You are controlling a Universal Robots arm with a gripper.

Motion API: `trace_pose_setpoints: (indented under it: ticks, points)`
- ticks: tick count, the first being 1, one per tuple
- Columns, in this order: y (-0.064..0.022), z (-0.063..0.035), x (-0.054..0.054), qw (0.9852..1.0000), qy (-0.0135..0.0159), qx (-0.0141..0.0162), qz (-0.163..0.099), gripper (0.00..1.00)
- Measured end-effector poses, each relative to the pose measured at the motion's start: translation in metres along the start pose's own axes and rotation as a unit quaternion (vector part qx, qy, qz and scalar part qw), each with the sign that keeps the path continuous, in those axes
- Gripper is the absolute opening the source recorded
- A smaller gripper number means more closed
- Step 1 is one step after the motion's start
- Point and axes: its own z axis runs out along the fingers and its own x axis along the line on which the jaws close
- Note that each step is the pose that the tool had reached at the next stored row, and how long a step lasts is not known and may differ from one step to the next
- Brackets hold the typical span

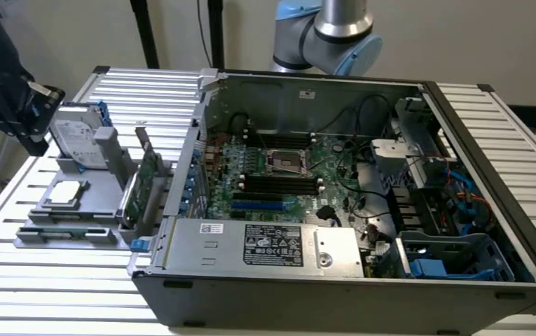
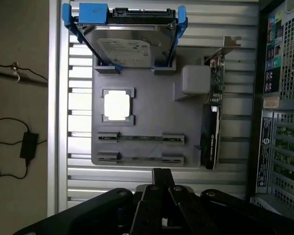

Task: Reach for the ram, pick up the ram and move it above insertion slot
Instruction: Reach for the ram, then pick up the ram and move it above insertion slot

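The ram (image 2: 139, 138) is a thin green stick standing on edge in clips on a grey fixture (image 2: 147, 122); a second similar stick (image 2: 139, 158) lies parallel beside it. In the exterior view the ram (image 1: 66, 229) sits at the fixture's front, on that view's left. My gripper (image 2: 161, 193) hangs above the table just off the fixture's edge nearest the sticks, its fingers shut with nothing between them. In the exterior view the gripper (image 1: 34, 140) is high at the far left, well apart from the ram. Black memory slots (image 1: 277, 183) lie on the motherboard inside the open case.
The fixture also holds a silver hard drive in a blue frame (image 2: 127, 44), a square processor (image 2: 118, 105) and an upright expansion card (image 2: 213, 115). The open computer case (image 1: 342, 189), full of cables and a power supply (image 1: 268, 245), stands on a slatted metal table (image 1: 52, 294).
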Motion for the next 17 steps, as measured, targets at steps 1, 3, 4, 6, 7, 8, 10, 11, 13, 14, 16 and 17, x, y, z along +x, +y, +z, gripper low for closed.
trace_pose_setpoints:
  ticks: [1, 3, 4, 6, 7, 8, 10, 11, 13, 14, 16, 17]
  points:
    - [0.0000, 0.0001, 0.0006, 1.0000, 0.0000, 0.0000, 0.000, 0.11]
    - [0.0000, 0.0005, 0.0034, 1.0000, 0.0001, -0.0015, -0.005, 0.11]
    - [0.0000, 0.0008, 0.0040, 0.9999, 0.0003, -0.0020, -0.011, 0.11]
    - [0.0000, 0.0013, 0.0041, 0.9996, 0.0010, -0.0020, -0.029, 0.11]
    - [0.0000, 0.0014, 0.0042, 0.9993, 0.0014, -0.0019, -0.038, 0.11]
    - [0.0000, 0.0016, 0.0042, 0.9989, 0.0018, -0.0019, -0.047, 0.11]
    - [0.0000, 0.0021, 0.0043, 0.9979, 0.0025, -0.0019, -0.064, 0.11]
    - [0.0000, 0.0023, 0.0043, 0.9973, 0.0029, -0.0019, -0.073, 0.11]
    - [-0.0001, 0.0025, 0.0043, 0.9958, 0.0037, -0.0018, -0.092, 0.11]
    - [0.0000, 0.0026, 0.0043, 0.9949, 0.0040, -0.0018, -0.101, 0.11]
    - [-0.0001, 0.0029, 0.0043, 0.9929, 0.0048, -0.0017, -0.119, 0.11]
    - [-0.0001, 0.0030, 0.0043, 0.9918, 0.0051, -0.0017, -0.128, 0.11]
